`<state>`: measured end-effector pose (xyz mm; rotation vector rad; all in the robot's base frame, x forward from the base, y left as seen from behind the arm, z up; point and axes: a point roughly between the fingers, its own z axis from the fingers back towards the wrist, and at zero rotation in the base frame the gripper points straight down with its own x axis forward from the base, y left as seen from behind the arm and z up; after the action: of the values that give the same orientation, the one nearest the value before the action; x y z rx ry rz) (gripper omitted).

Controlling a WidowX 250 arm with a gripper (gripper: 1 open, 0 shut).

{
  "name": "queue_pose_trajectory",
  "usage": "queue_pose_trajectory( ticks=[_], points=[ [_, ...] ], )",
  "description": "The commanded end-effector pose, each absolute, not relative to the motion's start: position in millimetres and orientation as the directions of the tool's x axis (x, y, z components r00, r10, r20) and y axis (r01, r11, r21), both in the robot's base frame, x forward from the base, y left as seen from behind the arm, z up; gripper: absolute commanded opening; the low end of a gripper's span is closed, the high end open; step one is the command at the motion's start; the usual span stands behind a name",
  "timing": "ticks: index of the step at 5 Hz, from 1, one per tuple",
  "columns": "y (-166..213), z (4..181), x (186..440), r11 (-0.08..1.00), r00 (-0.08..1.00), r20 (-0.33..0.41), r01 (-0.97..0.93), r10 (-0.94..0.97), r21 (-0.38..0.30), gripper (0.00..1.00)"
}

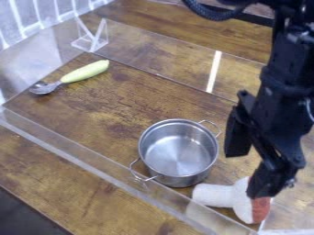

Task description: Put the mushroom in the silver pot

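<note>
The silver pot stands with nothing inside it near the front of the wooden table. Right of it, by the front acrylic wall, lies the mushroom on its side. Its cream stem shows, while its red-brown cap is mostly hidden behind one black finger. My gripper points down just above the mushroom and right of the pot. It is open, and nothing is between its fingers.
A yellow-handled spoon lies at the far left. Clear acrylic walls border the table's front and sides. A small clear stand sits at the back left.
</note>
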<state>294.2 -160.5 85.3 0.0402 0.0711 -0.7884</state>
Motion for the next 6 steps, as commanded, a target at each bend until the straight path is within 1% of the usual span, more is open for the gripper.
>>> queue_pose_trajectory(
  ticks=[1, 2, 4, 6],
  points=[
    [-156.2, 89.9, 304.7, 0.699, 0.700, -0.033, 0.714, -0.714, 0.022, 1.00],
    [-151.0, 90.2, 316.7, 0.714, 0.714, -0.020, 0.700, -0.700, 0.016, 1.00],
    [-154.9, 73.9, 333.6, 0.738, 0.738, 0.001, 0.675, -0.675, 0.017, 1.00],
    [-144.8, 70.3, 332.6, 0.708, 0.708, 0.002, 0.706, -0.706, -0.004, 1.00]
  ],
)
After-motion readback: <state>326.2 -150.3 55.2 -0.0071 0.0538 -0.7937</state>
